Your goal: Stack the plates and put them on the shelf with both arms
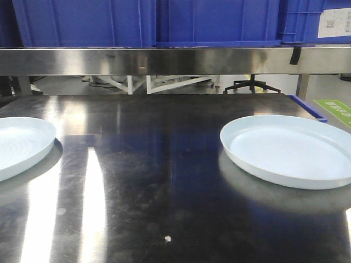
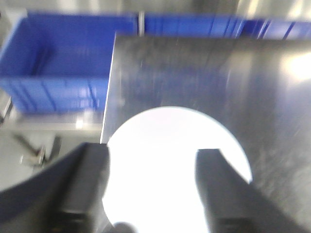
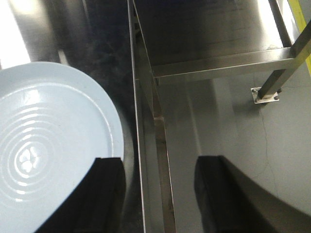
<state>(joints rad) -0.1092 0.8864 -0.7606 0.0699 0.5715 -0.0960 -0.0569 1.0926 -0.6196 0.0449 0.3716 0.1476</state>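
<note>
Left plate [image 1: 22, 145] and right plate [image 1: 290, 150] lie apart on the worktop [image 1: 153, 164]; left end effector [image 2: 153, 194], right end effector [image 3: 158, 194] both spread.

My left claw [image 2: 153, 158] hangs with its jaws spread wide. One plate [image 2: 175, 131] lies flat straight below the gap, and only its low rim rises there. To the claw's left the counter [image 2: 194, 68] ends, with a blue crate [image 2: 53, 63] beyond the edge. My right claw [image 3: 160, 164], spread too, straddles the counter's other edge. The second plate [image 3: 48, 145] is under its left finger and floor [image 3: 228, 126] under its right, with a steel crossbar [image 3: 214, 65] and leg [image 3: 284, 77] ahead. Between the plates a wide stretch of counter lies free. Far ahead the shelf rail [image 1: 164, 60] and crates [image 1: 82, 22] bar the way.
</note>
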